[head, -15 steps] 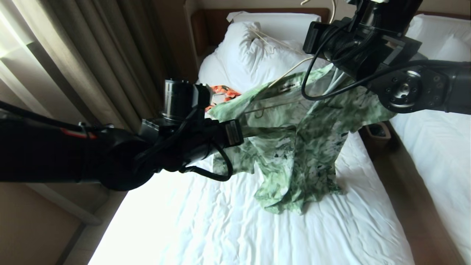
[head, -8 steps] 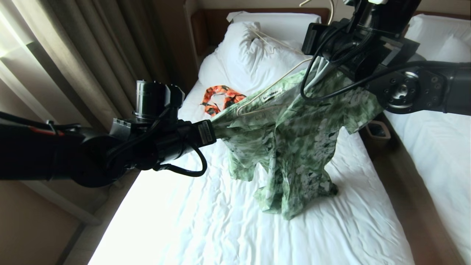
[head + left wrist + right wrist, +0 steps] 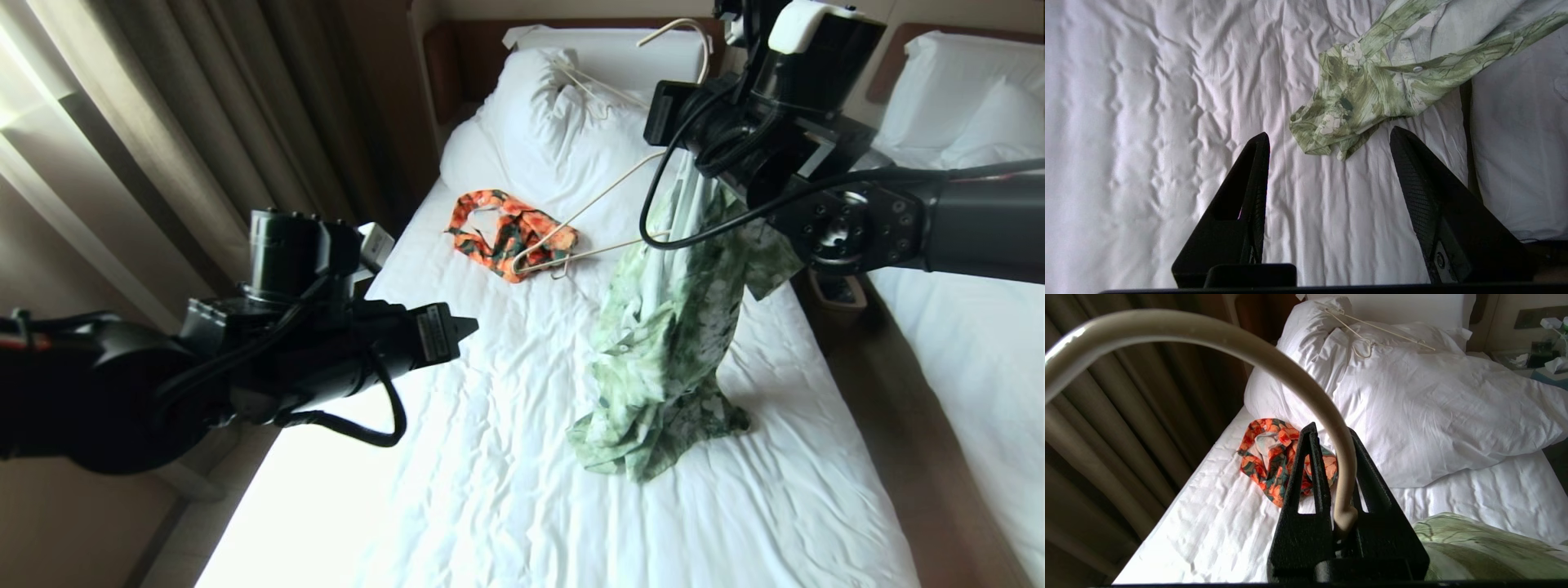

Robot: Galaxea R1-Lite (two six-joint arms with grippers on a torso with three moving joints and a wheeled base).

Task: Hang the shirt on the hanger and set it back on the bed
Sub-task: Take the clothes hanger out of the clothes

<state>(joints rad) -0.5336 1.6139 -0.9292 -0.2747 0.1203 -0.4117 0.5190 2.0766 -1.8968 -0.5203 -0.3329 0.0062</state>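
Two end effectors: the right end effector (image 3: 1331, 473) is clenched on the hanger (image 3: 1274, 347) hook, the shirt (image 3: 669, 343) dangling to the bed (image 3: 506, 490); the left end effector (image 3: 1329, 136) hovers released, holding nothing.

L end effector (image 3: 1329, 141) open, arm low; R end effector (image 3: 1331, 457) clamped, arm raised.

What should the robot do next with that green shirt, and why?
Probably reach the open left gripper back to the shirt and pull its loose side over the hanger's bare end. The right gripper holds the hanger by its hook, but the shirt hangs bunched from one side, its hem on the bed.
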